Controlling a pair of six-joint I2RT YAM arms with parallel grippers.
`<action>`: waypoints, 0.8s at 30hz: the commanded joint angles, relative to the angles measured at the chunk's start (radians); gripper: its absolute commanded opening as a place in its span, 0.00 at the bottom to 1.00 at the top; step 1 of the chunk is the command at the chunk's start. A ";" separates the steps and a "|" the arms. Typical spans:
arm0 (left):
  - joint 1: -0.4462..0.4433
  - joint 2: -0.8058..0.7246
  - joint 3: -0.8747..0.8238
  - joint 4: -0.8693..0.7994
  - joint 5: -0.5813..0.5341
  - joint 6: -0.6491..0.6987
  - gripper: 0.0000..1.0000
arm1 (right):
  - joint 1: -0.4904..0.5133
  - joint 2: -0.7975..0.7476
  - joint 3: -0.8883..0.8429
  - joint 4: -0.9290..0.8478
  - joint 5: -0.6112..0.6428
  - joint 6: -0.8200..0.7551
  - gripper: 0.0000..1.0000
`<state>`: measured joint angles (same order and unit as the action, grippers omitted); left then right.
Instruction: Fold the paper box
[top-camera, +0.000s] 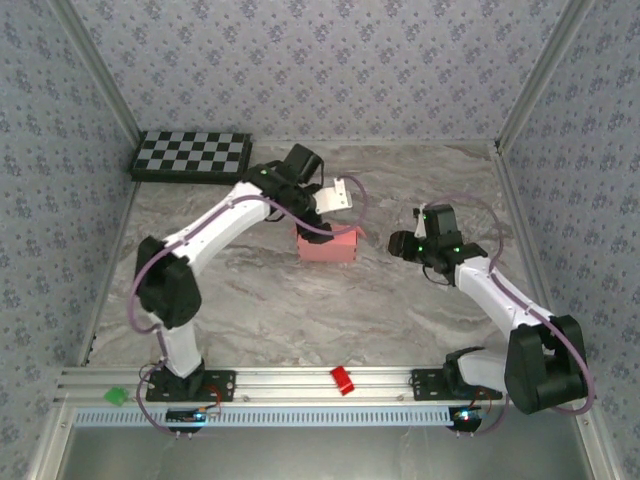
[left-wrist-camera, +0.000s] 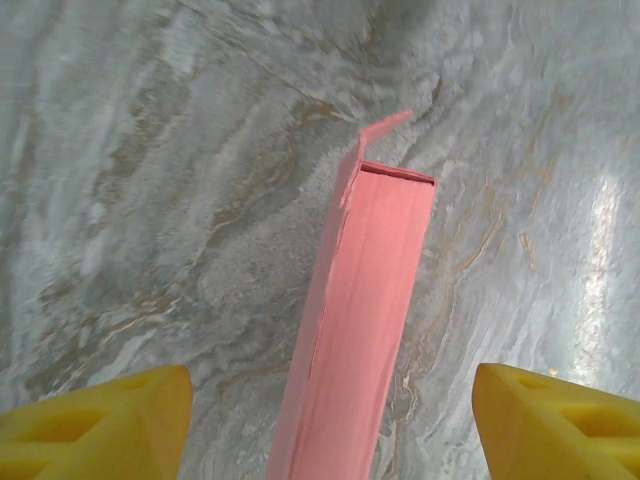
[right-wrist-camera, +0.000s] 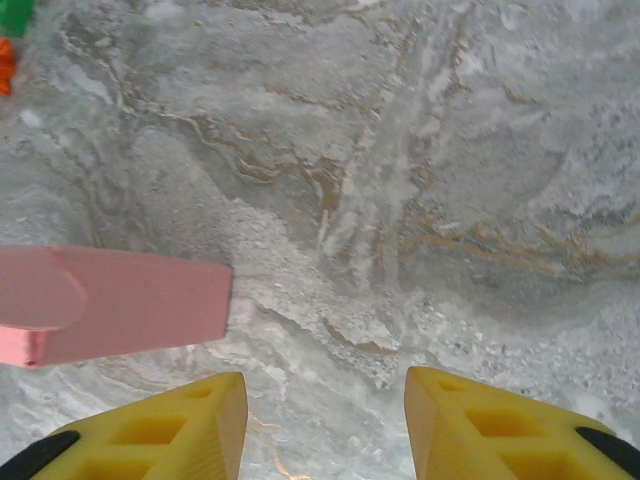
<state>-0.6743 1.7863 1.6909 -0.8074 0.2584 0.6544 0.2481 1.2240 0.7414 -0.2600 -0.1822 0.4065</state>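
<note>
Now paper box (top-camera: 327, 245) sits near table (top-camera: 400, 300) middle, closer to far edge, one end flap untucked. Left claw (left-wrist-camera: 330, 428) hovers above, fingers apart astride box, probably to steady walls. Right claw (right-wrist-camera: 325, 425) beside box's right end, fingers apart, empty, seemingly placed for flap.

Light: I see bright, even light with soft shadows.
Glare: pale sheen on the surface (left-wrist-camera: 600, 230) ahead-right of my left hand (left-wrist-camera: 332, 400).
Focus: its fingers (left-wrist-camera: 100, 420) slightly soft.

The paper box (left-wrist-camera: 360, 330) is matt pink thin card, while the table (left-wrist-camera: 150, 200) looks smooth, faintly glossy and marble-patterned.
</note>
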 joint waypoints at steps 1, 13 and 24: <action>0.036 -0.108 -0.063 0.113 0.006 -0.191 0.74 | -0.005 0.003 0.069 -0.066 -0.048 -0.072 0.47; 0.179 -0.378 -0.373 0.254 -0.150 -0.661 0.72 | 0.048 0.090 0.253 -0.171 -0.153 -0.186 0.48; 0.228 -0.341 -0.517 0.307 0.018 -0.654 0.71 | 0.135 0.198 0.348 -0.205 -0.126 -0.234 0.46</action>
<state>-0.4606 1.4296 1.1786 -0.5407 0.2134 0.0200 0.3759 1.4052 1.0519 -0.4328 -0.3145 0.2001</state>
